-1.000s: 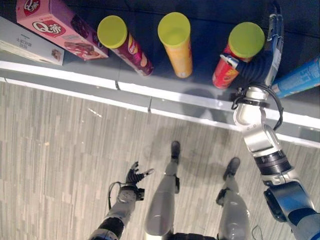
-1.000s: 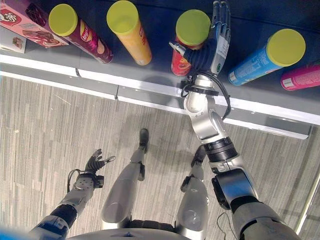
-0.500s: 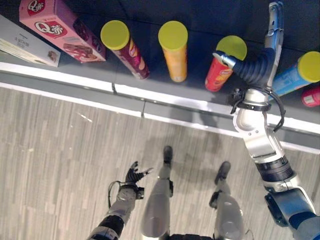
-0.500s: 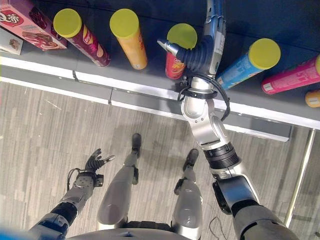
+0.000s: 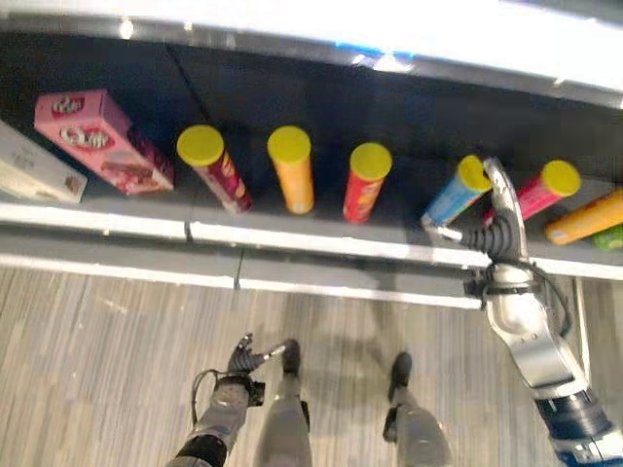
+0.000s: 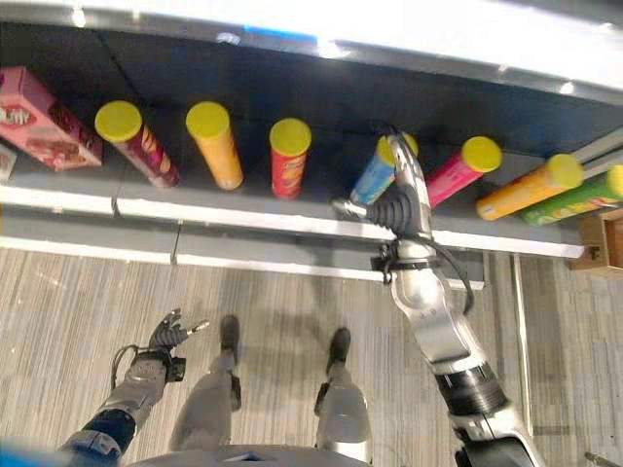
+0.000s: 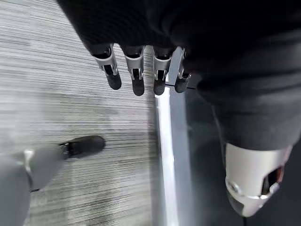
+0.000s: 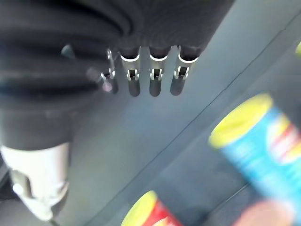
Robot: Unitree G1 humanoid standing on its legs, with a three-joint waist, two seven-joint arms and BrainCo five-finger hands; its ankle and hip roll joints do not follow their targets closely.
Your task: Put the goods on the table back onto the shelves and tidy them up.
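Shelf (image 6: pixel 243 219) – right hand (image 6: pixel 404 199) fingers straight beside blue can (image 6: pixel 375 175); left hand (image 6: pixel 165 336) relaxed.

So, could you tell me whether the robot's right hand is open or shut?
Open: the right hand has straight fingers holding nothing, beside the blue can.

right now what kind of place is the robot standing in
Probably a shop aisle or a mock-up of one: a long grey shelf holds a row of snack tubes with yellow lids, such as the red tube and blue tube, plus a pink box, above a striped wood-look floor.
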